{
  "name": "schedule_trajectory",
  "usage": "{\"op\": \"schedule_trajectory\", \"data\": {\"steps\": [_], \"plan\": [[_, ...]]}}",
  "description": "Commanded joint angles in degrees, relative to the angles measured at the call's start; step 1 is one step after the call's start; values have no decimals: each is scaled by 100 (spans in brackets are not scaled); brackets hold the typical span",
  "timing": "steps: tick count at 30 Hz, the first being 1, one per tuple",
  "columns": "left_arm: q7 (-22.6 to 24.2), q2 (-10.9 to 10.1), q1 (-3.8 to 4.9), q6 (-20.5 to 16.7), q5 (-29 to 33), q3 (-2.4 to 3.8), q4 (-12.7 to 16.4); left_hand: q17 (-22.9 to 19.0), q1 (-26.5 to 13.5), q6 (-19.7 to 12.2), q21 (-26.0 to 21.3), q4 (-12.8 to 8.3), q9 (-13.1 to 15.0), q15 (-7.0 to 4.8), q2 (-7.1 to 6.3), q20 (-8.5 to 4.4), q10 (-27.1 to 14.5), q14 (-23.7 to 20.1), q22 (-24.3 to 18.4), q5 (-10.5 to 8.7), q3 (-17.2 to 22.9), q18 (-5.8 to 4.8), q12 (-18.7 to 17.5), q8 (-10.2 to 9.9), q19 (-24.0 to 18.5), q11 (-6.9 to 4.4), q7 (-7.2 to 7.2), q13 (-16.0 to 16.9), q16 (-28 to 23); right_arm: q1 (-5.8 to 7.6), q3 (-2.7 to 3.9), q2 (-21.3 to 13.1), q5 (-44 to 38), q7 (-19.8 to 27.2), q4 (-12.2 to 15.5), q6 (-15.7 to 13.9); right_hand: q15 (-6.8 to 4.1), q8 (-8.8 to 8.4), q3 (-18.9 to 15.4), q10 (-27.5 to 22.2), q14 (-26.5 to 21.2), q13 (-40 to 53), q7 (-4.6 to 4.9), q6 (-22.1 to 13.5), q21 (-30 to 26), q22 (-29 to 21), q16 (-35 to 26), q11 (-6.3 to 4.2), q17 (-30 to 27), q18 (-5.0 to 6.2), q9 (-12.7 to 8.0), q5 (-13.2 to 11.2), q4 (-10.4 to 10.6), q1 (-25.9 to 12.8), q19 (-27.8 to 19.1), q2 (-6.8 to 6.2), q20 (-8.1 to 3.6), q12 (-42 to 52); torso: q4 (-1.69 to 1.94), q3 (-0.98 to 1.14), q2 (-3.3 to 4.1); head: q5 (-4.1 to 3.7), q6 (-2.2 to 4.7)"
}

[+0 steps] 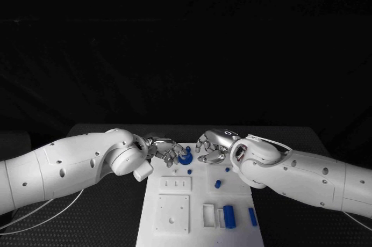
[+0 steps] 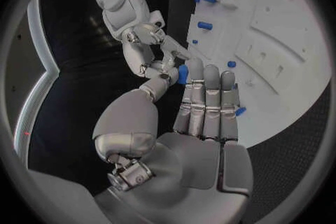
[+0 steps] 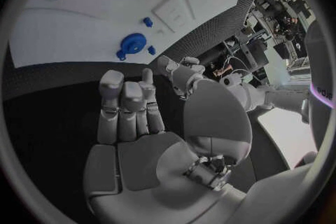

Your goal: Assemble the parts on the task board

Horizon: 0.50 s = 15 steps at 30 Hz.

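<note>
The white task board lies lengthwise in the middle of the table. At its far end my left hand pinches a small blue part between thumb and a finger, the other fingers held straight. Just beside them a round blue part lies on the board, also seen as the round blue part. My right hand hovers opposite, over the board's far right corner, holding nothing; its fingers stand apart from the thumb.
Several blue parts lie further down the board: a short peg, a thick cylinder and a slim bar. Square raised plates fill the board's left side. Black table flanks both sides.
</note>
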Motion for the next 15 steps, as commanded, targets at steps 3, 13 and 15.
{"op": "schedule_trajectory", "data": {"steps": [3,13,15], "plan": [[-48,20,8,35,-928,3,-1,10,-55,346,39,-9,177,-34,-21,-357,200,47,28,-46,-15,-95,42,174,68,-147,-243,-8,58,4,13,-157,38,85,-122,-360,40,-25,9,-12,-8,-16,109,-119,-35,32,-24,52,2,169,-8,26,60,46,-18,-55,-30,-18,2,8,-8,16,4],[-407,-14,8,-238,-2218,-190,154,33,-105,586,217,19,257,-186,-90,-483,448,273,64,3,-31,-68,168,248,281,-266,-345,20,246,153,266,-367,604,495,-390,-818,45,-33,81,-25,-26,-58,117,-127,-71,32,-50,59,8,169,-19,252,184,128,-32,-122,-26,-20,7,14,-16,44,-12],[-487,-25,8,-290,-2438,-246,209,53,-132,682,292,3,298,-237,-89,-524,540,359,84,89,-46,-60,234,291,351,-313,-387,45,328,210,305,-353,767,602,-502,-898,49,-37,81,-46,-50,-72,120,-134,-91,30,-73,63,3,169,-22,271,202,129,-56,-133,-21,-34,2,16,-20,54,-18]]}}
